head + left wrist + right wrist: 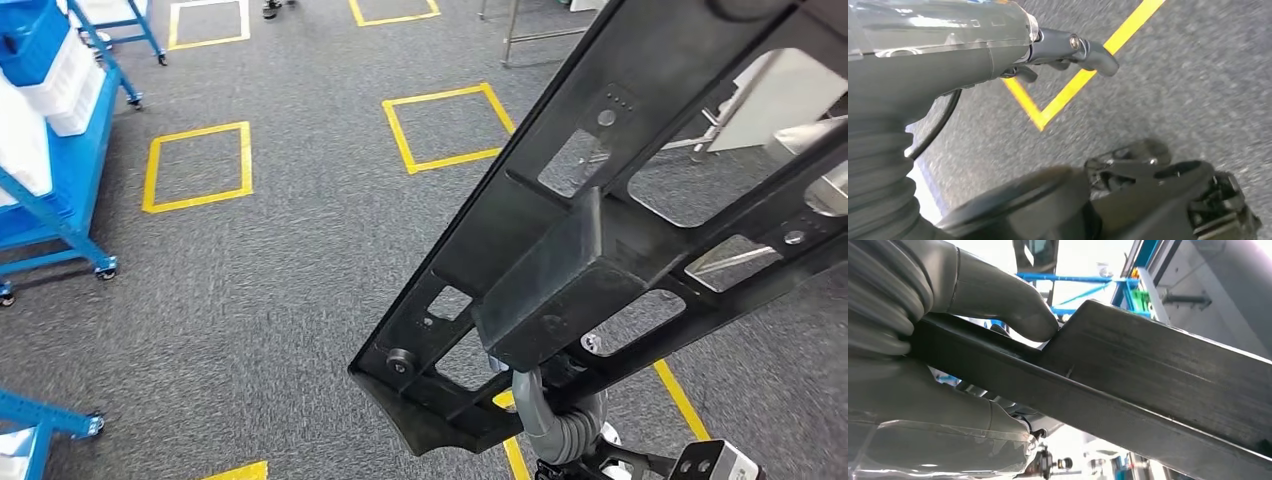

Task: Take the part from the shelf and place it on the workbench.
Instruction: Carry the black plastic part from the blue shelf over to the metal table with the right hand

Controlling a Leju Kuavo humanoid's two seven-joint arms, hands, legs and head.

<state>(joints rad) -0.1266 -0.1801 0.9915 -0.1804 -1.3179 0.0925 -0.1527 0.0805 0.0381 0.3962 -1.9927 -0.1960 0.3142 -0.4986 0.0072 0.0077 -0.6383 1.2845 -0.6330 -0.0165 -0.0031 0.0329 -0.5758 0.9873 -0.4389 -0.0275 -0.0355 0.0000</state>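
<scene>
Part [600,240] gripped in right hand [948,365], above floor [280,280]

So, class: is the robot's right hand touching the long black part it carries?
Touching. In the right wrist view the right hand grips the black part: its thick grey thumb presses directly onto the part's upper edge, with no gap.

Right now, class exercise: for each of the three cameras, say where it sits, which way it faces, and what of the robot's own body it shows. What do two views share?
Head view: high on the body, facing forward and down at carpet with yellow floor squares; the black part crosses it, right arm beneath.
Left wrist view: behind the left hand, looking at the floor; dark body parts below.
Right wrist view: behind the right hand, whose thumb presses the part.
Shared: head and right wrist views show the part.
</scene>
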